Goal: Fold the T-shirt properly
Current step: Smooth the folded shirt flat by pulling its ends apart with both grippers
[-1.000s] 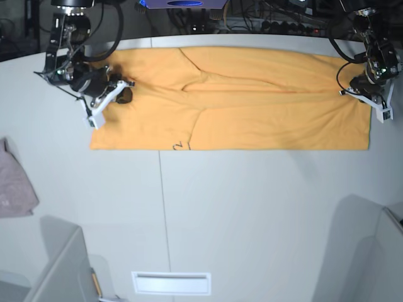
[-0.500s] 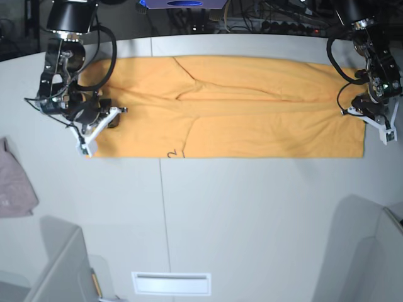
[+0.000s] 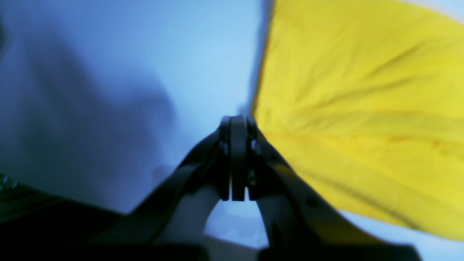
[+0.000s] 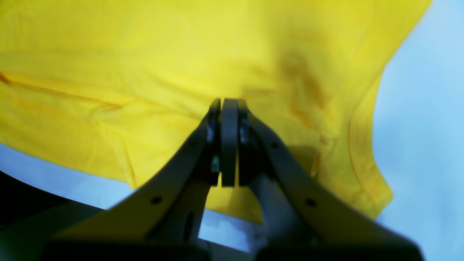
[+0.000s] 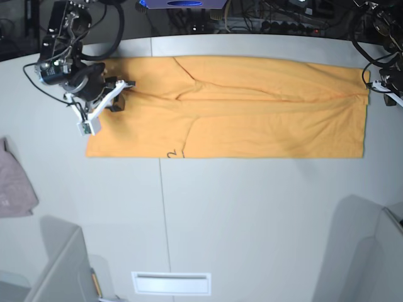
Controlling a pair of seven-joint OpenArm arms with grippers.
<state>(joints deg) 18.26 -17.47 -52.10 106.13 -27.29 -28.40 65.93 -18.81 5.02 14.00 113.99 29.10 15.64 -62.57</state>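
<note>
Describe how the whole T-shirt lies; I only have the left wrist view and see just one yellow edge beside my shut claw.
Observer: In the base view the T-shirt lies flat as one long band across the far side of the table, apparently folded lengthwise.
Operator: Report the other arm.
Observer: The right claw is shut above the shirt's opposite end; no cloth shows between its jaws.
Operator: Name anything else on the table.
Observer: A small pink-grey cloth lies at the table's edge on the right arm's side, apart from the shirt.
</note>
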